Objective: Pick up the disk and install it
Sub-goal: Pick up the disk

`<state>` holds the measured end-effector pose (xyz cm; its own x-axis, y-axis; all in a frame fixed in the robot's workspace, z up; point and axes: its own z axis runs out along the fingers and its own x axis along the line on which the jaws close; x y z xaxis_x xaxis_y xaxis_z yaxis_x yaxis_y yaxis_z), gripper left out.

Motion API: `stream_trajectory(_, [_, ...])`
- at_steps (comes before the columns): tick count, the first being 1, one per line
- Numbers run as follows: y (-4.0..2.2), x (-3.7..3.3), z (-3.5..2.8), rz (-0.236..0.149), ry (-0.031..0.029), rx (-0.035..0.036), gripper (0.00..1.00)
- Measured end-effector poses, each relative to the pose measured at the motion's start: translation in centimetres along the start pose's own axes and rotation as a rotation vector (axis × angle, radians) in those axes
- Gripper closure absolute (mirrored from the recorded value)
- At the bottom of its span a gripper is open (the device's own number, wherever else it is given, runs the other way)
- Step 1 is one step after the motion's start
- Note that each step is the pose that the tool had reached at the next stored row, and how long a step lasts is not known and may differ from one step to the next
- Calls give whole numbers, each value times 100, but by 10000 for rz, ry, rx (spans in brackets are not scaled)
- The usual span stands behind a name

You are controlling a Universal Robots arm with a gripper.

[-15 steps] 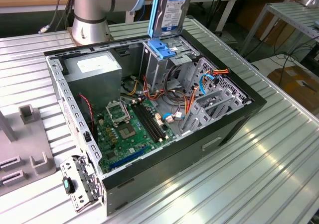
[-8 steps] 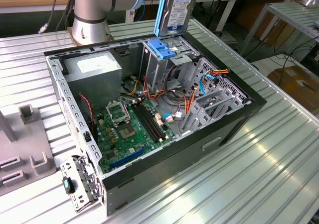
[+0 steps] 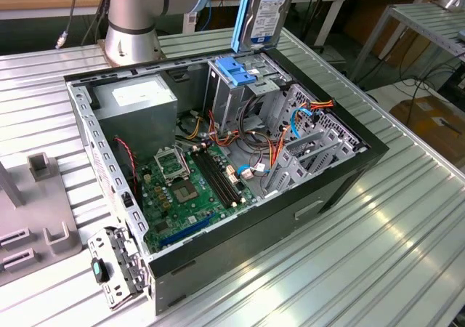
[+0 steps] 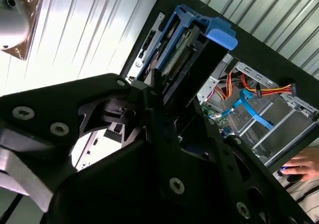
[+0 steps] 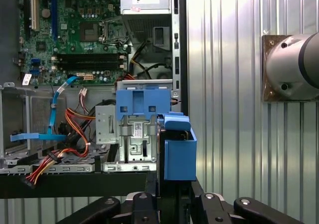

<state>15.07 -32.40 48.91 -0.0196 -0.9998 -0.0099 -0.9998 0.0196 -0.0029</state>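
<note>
Two black fingers (image 5: pixel 142 206) of the gripper (image 5: pixel 169 200) are closed on the disk (image 5: pixel 177 149), one on each side. In the exterior view the disk (image 3: pixel 265 11) is held up in the air, over the far edge of the open computer case (image 3: pixel 349 182). Right under it a blue latch (image 3: pixel 240 69) is seen on top of a metal cage (image 3: pixel 229 98). Whether the disk touches them cannot be told.

Beside the cage, red, orange and blue wires (image 3: pixel 251 163) are spread inside the case. A green board (image 3: pixel 182 189) is laid on the case floor. A grey box (image 3: pixel 138 102) with a white sticker is set in the corner toward the exterior view's left. A person's hand (image 4: pixel 299 164) is seen past the case in the second wrist view.

The disk is stood on end, with its long side up and down. Its label is turned to the exterior camera, and blue plastic is seen along its edges.

The gripper is pointed down at the case from above. The arm's base (image 3: pixel 131 22) is fixed to the ribbed metal table (image 3: pixel 378 269) behind the case.
</note>
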Motion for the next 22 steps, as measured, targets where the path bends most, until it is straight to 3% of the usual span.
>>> stream_trajectory(4, [1, 27, -1, 0, 2, 2, 65])
stream_trajectory(10, [43, 252, -4, -2, 1, 58, 65])
stream_trajectory(11, [52, 320, -4, -4, -1, 73, 65])
stream_trajectory(22, [114, 695, -8, -11, -4, 152, 65])
